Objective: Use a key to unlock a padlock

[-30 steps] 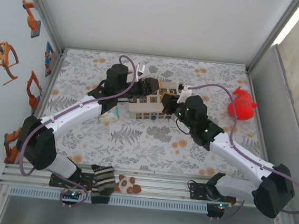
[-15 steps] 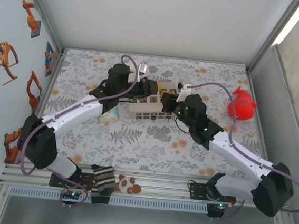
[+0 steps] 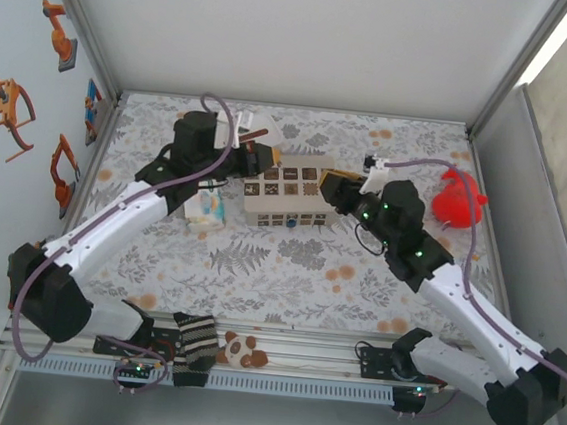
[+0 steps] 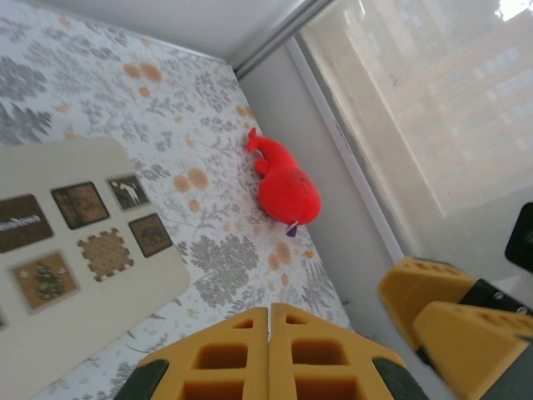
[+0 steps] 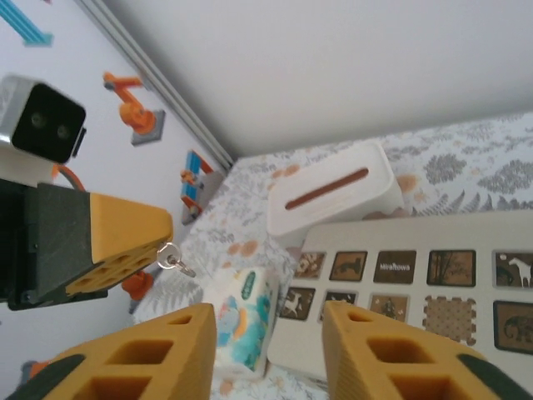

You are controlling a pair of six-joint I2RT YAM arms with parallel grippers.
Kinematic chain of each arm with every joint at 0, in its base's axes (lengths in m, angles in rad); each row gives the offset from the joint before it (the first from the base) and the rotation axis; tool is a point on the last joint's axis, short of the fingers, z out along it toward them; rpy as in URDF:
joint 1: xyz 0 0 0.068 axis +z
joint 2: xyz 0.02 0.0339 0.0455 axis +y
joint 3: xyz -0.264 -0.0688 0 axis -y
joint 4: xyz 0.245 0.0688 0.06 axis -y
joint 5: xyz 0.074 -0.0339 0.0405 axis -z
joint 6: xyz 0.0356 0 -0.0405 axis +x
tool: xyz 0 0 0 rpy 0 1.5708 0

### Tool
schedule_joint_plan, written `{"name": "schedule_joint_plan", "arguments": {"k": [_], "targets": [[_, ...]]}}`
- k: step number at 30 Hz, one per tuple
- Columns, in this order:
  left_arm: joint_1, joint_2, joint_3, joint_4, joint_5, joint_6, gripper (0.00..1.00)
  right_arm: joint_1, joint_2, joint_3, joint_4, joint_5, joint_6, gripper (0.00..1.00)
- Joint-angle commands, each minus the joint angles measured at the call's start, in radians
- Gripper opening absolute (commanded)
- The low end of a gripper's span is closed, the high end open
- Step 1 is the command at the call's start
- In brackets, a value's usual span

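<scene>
Floral table [image 3: 289,263] under both your arms. Beige tile-topped box [image 3: 288,188] at centre. Left gripper [image 4: 268,315] near box's left end, fingers pressed together. Right gripper [image 5: 268,312] near right end, fingers spread apart. Red plush toy [image 3: 457,201] far right. Tissue pack [image 3: 205,210] left of box. Key [image 5: 175,262] on ring pinched at left gripper's tip.

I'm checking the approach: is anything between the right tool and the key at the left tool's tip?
Nothing visible. In the right wrist view, the key pokes from the shut left tool, with open air between it and the open right tool.
</scene>
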Motion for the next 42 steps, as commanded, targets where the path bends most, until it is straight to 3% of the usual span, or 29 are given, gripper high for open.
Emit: {"name": "schedule_joint_plan", "arguments": {"k": [1, 5, 11, 21, 42], "targets": [[0.046, -0.091, 0.043, -0.122, 0.022, 0.193, 0.0, -0.047, -0.058, -0.053, 0.088, -0.164, 0.048, 0.47], [0.084, -0.143, 0.06, -0.197, 0.079, 0.301, 0.0, -0.059, -0.047, -0.089, 0.277, -0.304, 0.121, 0.59], [0.09, -0.163, 0.075, -0.212, 0.249, 0.366, 0.0, -0.027, 0.126, -0.02, 0.481, -0.498, 0.219, 0.57], [0.088, -0.15, 0.085, -0.202, 0.305, 0.356, 0.0, 0.073, 0.306, 0.087, 0.579, -0.526, 0.207, 0.56], [0.088, -0.136, 0.057, -0.142, 0.312, 0.313, 0.0, 0.12, 0.367, 0.12, 0.577, -0.508, 0.2, 0.42]]}}
